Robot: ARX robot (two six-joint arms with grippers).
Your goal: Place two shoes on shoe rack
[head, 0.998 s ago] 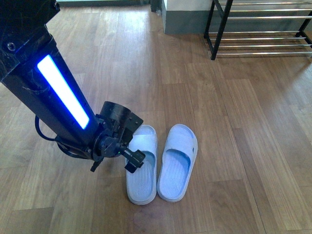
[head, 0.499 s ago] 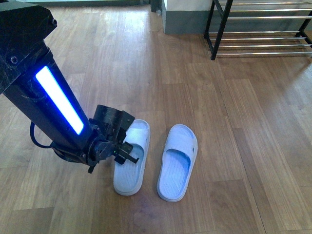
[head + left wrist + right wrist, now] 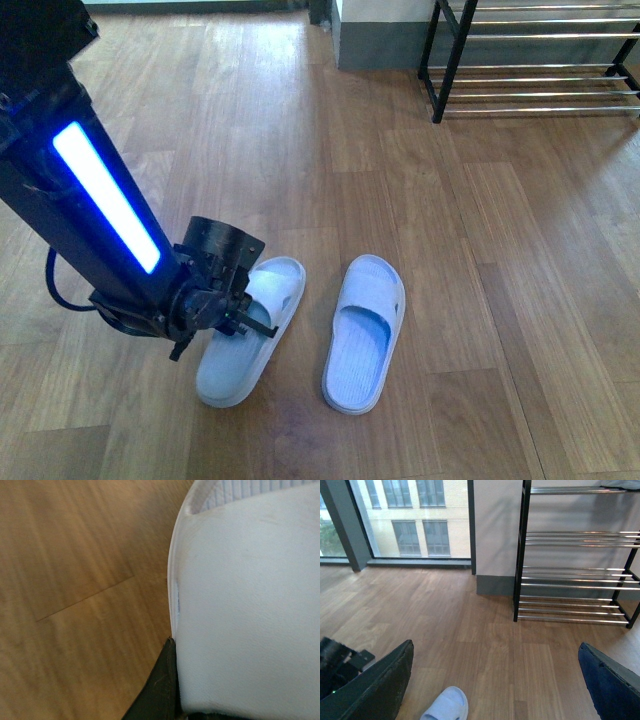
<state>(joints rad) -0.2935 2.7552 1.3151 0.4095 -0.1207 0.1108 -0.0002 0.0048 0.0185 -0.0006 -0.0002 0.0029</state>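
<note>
The two shoes are pale blue slide slippers on the wood floor. My left gripper (image 3: 245,315) is shut on the strap edge of the left slipper (image 3: 228,372), which lies angled with its heel pointing left and towards me. In the left wrist view the slipper (image 3: 250,605) fills the right half of the picture, with one dark finger (image 3: 160,690) pressed against its side. The right slipper (image 3: 362,335) lies flat, apart from it. The shoe rack (image 3: 540,70), black-framed with silver rods, stands at the far right. My right gripper (image 3: 496,647) hangs open above the floor, facing the rack (image 3: 575,575), with a slipper tip (image 3: 446,707) below it.
My left arm with its blue light strip (image 3: 100,195) crosses the left side of the front view. A grey-based wall corner (image 3: 380,45) stands left of the rack. Large windows (image 3: 410,515) line the far wall. Bare floor lies between slippers and rack.
My left gripper has pulled the left slipper leftward and turned it, so a gap has opened between it and the right slipper. The right slipper has not moved.
</note>
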